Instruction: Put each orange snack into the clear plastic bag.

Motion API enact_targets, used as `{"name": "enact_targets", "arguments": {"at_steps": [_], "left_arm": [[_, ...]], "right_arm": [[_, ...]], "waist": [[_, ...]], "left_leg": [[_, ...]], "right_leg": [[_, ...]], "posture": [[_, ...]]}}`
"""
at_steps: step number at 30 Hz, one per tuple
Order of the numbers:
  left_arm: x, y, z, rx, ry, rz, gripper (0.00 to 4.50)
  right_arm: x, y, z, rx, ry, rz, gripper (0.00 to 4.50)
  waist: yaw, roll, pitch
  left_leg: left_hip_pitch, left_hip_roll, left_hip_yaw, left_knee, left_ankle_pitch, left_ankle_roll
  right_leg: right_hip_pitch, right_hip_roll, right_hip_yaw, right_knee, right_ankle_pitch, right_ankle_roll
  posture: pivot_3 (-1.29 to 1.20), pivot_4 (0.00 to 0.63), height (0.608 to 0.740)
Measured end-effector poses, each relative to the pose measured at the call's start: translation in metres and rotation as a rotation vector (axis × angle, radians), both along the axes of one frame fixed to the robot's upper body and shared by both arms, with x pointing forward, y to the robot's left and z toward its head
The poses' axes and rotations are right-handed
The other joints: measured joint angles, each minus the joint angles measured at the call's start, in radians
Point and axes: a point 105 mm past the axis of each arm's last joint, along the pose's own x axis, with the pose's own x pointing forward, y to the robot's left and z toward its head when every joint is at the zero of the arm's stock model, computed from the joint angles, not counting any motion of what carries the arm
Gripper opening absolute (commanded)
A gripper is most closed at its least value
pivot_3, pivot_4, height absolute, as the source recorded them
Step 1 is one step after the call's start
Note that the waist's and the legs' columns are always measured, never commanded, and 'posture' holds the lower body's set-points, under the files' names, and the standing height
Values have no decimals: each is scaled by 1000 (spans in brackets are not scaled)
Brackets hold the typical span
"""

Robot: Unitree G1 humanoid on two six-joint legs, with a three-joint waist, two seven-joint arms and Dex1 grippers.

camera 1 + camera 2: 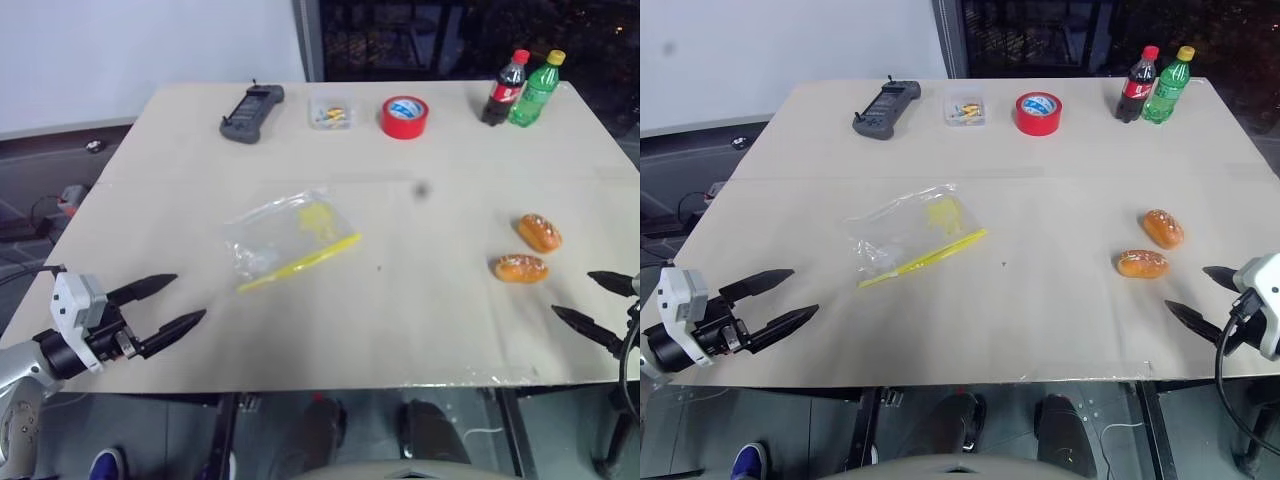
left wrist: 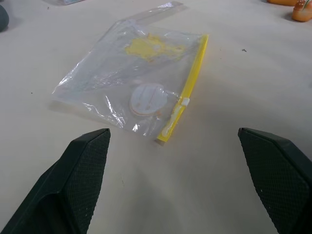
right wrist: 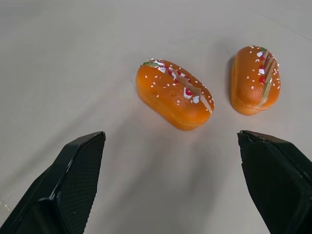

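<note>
A pale beige table [image 1: 400, 330] stood before a white wall and a dark window, with grey floor along its left side. The clear plastic bag [image 1: 288, 240] lay flat near the middle of the table, a little toward the robot's left, its yellow seal strip [image 1: 300, 264] along the near edge and a yellow patch inside. The two orange snacks lay on the right side, close together but not touching: the nearer orange snack [image 1: 520, 268] lay crosswise and the farther orange snack [image 1: 539, 232] sat just behind it, angled. In the right wrist view both showed pale speckles and a slit on top with red and green bits.

The left gripper [image 1: 168, 304] hovered over the near left corner of the table, fingers spread wide and holding nothing, pointing toward the bag. The right gripper [image 1: 598, 303] hung at the near right edge, just beside the snacks, its fingers also wide apart and empty.

Along the far edge stood a black handheld controller [image 1: 252, 112], a small clear box [image 1: 332, 113] with colourful bits, a red tape roll [image 1: 404, 117], a cola bottle [image 1: 505, 89] and a green bottle [image 1: 536, 90] touching it.
</note>
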Motion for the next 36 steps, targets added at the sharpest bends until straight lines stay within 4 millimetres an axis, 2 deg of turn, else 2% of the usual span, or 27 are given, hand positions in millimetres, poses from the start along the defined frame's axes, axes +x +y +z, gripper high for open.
{"name": "enact_targets", "arguments": {"at_steps": [14,19,22,23,26,27,29,33,36], "left_arm": [[11,-13,-2,-56,-7,33,4477],[18,-11,-4,-89,4,117,4477],[29,-12,-1,-164,26,210,4477],[33,-13,1,-217,64,244,4477],[37,-17,2,-260,102,258,4477],[36,-16,-3,-306,196,273,4477],[50,-18,-4,-488,390,276,4477],[54,-5,-22,-567,592,332,4477],[66,-2,-21,-617,654,325,4477]], "right_arm": [[5,10,7,24,-43,29,4453],[11,22,7,51,-63,60,4453],[18,40,15,77,-99,123,4453],[20,52,19,90,-109,169,4453],[20,70,21,99,-116,236,4453],[22,81,18,76,-113,270,4453],[31,133,25,43,-166,447,4453],[35,166,27,50,-194,556,4453],[35,178,25,60,-195,596,4453]], "waist": [[1,0,0],[0,0,0],[0,0,0],[-1,0,0],[-1,0,0],[-1,-1,-1],[-4,0,0],[-11,-1,0],[-1,-2,0]], "left_leg": [[0,0,0,0,0,0],[0,0,0,0,0,0],[0,0,0,1,0,0],[0,0,0,1,0,0],[0,0,0,1,0,0],[0,0,0,2,0,0],[1,0,-1,2,0,0],[1,-1,0,2,2,-4],[0,-2,-1,2,3,-5]], "right_leg": [[0,0,0,0,0,0],[0,0,0,0,0,0],[0,1,0,1,1,1],[0,1,0,1,1,1],[0,1,-1,1,1,1],[0,1,-2,1,1,1],[-1,2,-4,2,1,2],[-1,3,-4,2,1,2],[-1,2,-5,2,1,1]], "posture": [[0,150,740],[0,150,740],[0,150,740],[0,150,740],[0,150,740],[0,150,740],[0,150,740],[0,150,740],[0,150,740]]}}
